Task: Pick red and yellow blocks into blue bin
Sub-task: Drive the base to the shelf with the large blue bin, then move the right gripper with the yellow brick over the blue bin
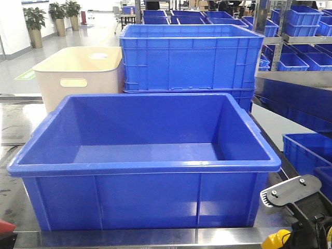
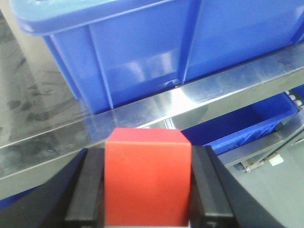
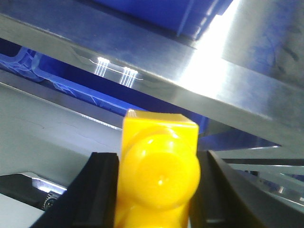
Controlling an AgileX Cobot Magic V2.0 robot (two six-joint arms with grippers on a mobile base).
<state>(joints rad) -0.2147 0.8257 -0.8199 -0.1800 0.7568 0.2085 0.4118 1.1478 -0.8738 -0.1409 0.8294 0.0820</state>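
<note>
The blue bin [image 1: 145,167] stands wide and empty at the front of the steel table. My left gripper [image 2: 148,194] is shut on the red cube [image 2: 147,175], held just below and in front of the bin's ribbed front wall [image 2: 142,52]. In the front view only a red sliver [image 1: 6,226] shows at the bottom left corner. The right gripper [image 3: 159,194] is shut on the yellow brick [image 3: 159,166], one round stud facing the camera, in front of the table's edge. In the front view the brick [image 1: 275,240] shows at the bottom right, under the right arm [image 1: 290,193].
Behind the bin stand a cream tub with a handle slot [image 1: 78,70] and a taller blue crate [image 1: 192,57]. The table's steel front lip [image 2: 156,107] runs just ahead of both grippers. More blue crates sit on the right [image 1: 306,150] and on shelves behind.
</note>
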